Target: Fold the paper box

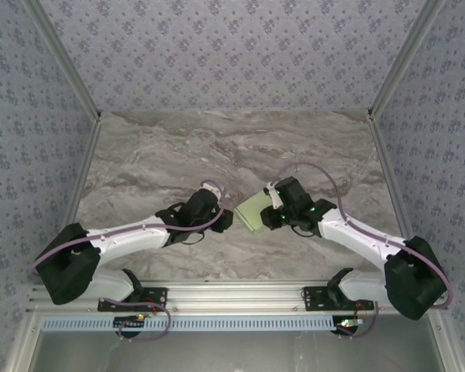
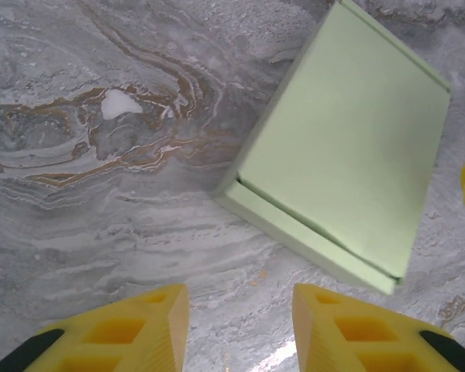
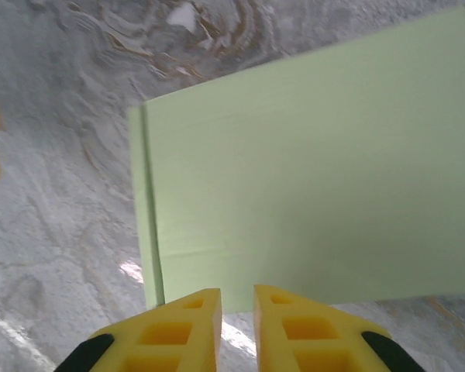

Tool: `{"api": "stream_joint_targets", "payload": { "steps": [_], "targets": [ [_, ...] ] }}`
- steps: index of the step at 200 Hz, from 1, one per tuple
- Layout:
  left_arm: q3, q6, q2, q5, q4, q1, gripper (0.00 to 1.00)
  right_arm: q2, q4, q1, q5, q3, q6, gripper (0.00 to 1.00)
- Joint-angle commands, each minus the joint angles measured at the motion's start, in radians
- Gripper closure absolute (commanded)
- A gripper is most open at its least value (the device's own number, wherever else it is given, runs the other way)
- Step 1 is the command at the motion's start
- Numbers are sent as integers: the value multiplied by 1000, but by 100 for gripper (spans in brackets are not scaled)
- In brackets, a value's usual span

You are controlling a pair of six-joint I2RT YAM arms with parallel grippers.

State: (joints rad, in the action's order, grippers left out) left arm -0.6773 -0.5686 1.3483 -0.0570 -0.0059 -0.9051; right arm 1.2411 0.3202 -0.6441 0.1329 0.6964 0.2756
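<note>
Between your two pincers the paper box [image 1: 254, 211] lies flat on the desk [image 1: 217, 147], and it looks fully closed. Left of the box, your left pincer [image 2: 240, 302] is spread and empty. At the box's right edge, your right pincer [image 3: 236, 298] is narrowly parted, pinching nothing. Check the front flap sits flush. If it doesn't, press evenly along that seam without shoving the box sideways.

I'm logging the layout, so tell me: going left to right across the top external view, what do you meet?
left arm's black shoulder → left end effector → paper box → right end effector → right arm's black shoulder
</note>
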Motion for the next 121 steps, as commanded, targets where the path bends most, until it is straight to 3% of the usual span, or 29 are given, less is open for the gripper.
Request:
{"api": "stream_joint_targets", "payload": {
  "steps": [1,35,67,98,121],
  "targets": [
    [-53,24,0,-11,-46,3,58,6,78,4,-67,51,-14,76],
    [-63,-100,25,92,22,11,55,0,110,123,-29,96,-63,65],
    [-29,-264,86,165,173,-58,51,92,83,259,72,173,-108,55],
    [-42,-280,149,205,199,-103,49,231,97,326,136,268,-96,46],
    [-47,-246,156,178,171,-97,49,231,164,326,149,245,-69,44]
  ]
}}
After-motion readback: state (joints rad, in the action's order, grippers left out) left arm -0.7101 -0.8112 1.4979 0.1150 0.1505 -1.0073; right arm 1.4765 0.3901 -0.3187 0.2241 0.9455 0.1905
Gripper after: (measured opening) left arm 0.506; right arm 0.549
